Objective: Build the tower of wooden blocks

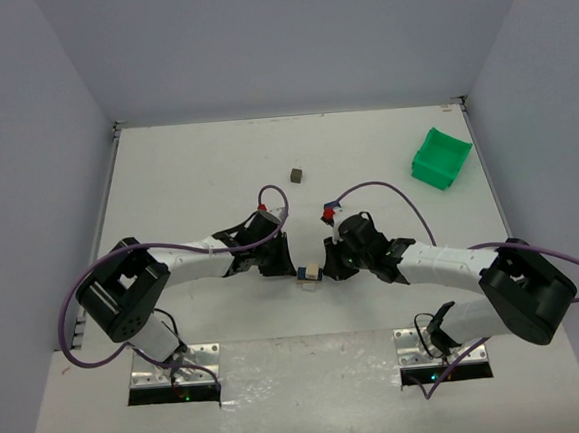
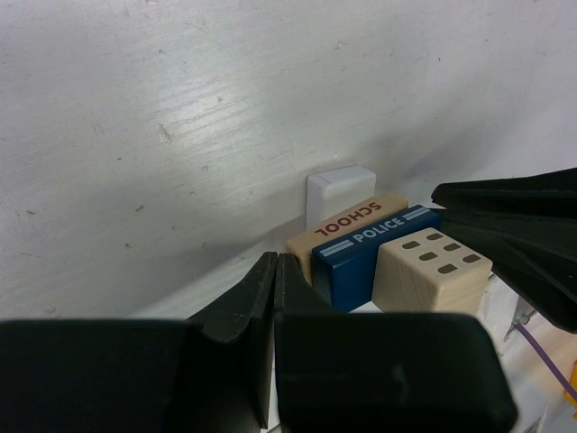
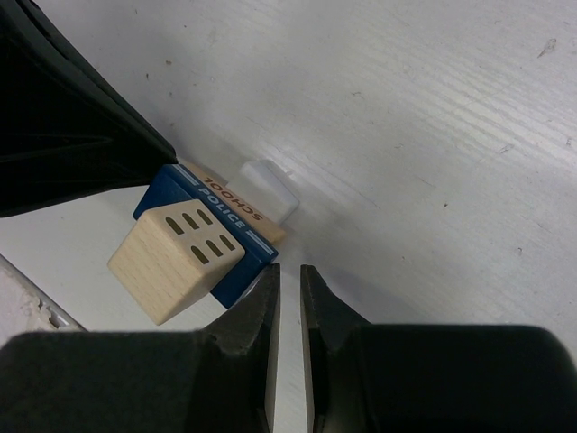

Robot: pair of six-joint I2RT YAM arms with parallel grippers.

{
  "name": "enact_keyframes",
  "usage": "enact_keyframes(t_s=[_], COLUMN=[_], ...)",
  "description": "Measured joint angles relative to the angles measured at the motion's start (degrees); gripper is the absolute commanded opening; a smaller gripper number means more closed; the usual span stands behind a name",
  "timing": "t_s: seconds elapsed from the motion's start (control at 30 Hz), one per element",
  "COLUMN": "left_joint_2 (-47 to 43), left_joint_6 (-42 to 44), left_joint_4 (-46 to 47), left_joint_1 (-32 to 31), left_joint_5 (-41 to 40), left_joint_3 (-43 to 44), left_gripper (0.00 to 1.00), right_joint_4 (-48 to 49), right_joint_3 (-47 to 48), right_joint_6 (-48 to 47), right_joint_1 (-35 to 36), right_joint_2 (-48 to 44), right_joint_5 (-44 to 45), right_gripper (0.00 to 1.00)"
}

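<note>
A white painted surface is enclosed by pale grey walls, and near its front middle the wood block tower is found as a low cluster: a tan wooden block lettered SCHOOL, a blue wooden block lettered POLICE and a pale wooden block with window holes, set against each other. The step in hand is judged to be squaring this cluster. Next, a claw would have to be opened for another piece, perhaps the dark grey cube well behind. The left claw is clenched on nothing, just beside the tan block. The right claw is all but closed, empty, just beside the blue block.
</note>
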Motion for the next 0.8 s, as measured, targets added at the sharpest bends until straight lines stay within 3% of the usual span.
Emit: enact_keyframes(t_s=[0.8], left_joint_2=[0.0], left_joint_6=[0.1], left_joint_4=[-0.3], left_joint_1=[-0.7], left_joint_5=[-0.5], left_joint_3=[0.7], left_gripper=[0.0], right_joint_4=[-0.4], right_joint_3=[0.3], right_joint_6=[-0.4], right_joint_1=[0.3], right_joint_2=[0.8], right_joint_5=[0.5], right_gripper=[0.15])
